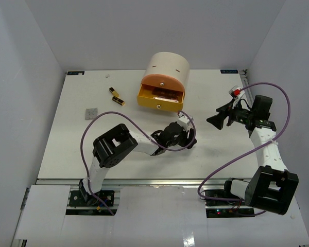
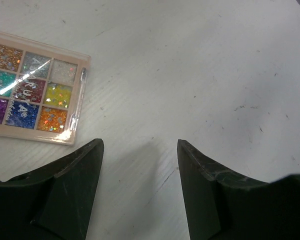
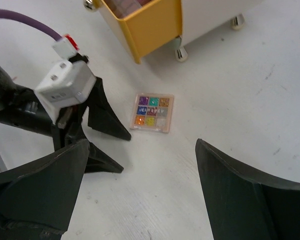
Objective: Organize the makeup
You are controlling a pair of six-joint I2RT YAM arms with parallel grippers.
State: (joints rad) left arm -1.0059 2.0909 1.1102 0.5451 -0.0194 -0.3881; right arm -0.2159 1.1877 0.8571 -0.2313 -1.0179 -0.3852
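Table [image 1: 221, 154]: white.

Drawer unit [image 1: 167, 66]: cream cylinder at the far middle. Its yellow drawer [image 1: 159, 100] is pulled out, with pinkish contents too small to identify.

Left gripper [image 2: 140, 145]: low over the table in front of the drawer. Fingers partly open, only bare table between them.

Right gripper [image 3: 142, 145]: off to the right, pointing at the left one. Fingers spread wide, holding nothing.

Palette [image 3: 151, 113]: nine glitter pans, lying flat on the table in front of the drawer, just beside the left fingertips and outside them.

Lipsticks [image 1: 118, 100]: two, lying left of the unit.

Grey square [image 1: 91, 112]: further left, flat on the table.
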